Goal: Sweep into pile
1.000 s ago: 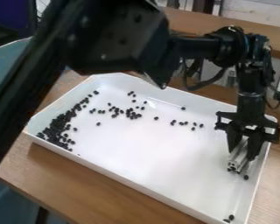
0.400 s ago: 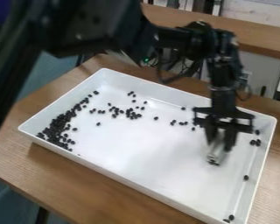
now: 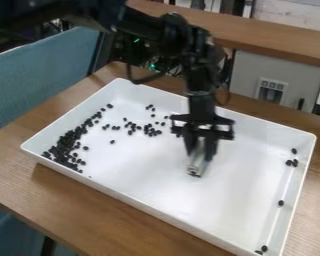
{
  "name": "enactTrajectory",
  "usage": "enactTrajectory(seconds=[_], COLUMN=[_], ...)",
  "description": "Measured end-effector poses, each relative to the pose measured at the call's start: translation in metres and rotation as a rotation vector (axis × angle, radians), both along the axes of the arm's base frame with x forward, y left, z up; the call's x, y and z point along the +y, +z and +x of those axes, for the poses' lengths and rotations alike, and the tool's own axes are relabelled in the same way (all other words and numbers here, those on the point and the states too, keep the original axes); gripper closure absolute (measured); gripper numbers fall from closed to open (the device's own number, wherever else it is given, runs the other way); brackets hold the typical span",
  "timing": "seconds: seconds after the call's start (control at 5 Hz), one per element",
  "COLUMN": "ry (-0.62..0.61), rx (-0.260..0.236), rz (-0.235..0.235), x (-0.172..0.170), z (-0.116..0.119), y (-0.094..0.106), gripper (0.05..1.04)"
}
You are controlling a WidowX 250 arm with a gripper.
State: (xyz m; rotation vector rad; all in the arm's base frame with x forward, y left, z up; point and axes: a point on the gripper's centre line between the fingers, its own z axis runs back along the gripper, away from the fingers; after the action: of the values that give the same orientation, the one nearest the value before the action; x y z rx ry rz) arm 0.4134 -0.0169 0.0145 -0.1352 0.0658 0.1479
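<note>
Firstly, my gripper: hanging over the middle of the tray, pointing down, fingers closed on a short silvery metal bar; whether its lower end touches the tray floor, I cannot tell. Next, black beans, all in the white tray: one dense curved band along the left side, thickest at the near left; one loose scatter between that band and my gripper, toward the far side; a few beans by the right wall, one alone nearer me along it, and a couple in the near right corner. Beneath the tray, a wooden table. Beyond, a blue chair at far left and a wooden shelf at far right.
</note>
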Motion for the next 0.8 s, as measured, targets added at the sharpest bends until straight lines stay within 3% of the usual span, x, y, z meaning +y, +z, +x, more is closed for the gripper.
enactTrajectory(seconds=[0.4, 0.6, 0.8], ry=[0.216, 0.268, 0.244], rx=[0.026, 0.046, 0.028], rz=[0.050, 0.081, 0.111], x=[0.101, 0.126, 0.119], z=[-0.029, -0.043, -0.044], y=[0.000, 0.006, 0.023], gripper=[0.702, 0.702, 0.702])
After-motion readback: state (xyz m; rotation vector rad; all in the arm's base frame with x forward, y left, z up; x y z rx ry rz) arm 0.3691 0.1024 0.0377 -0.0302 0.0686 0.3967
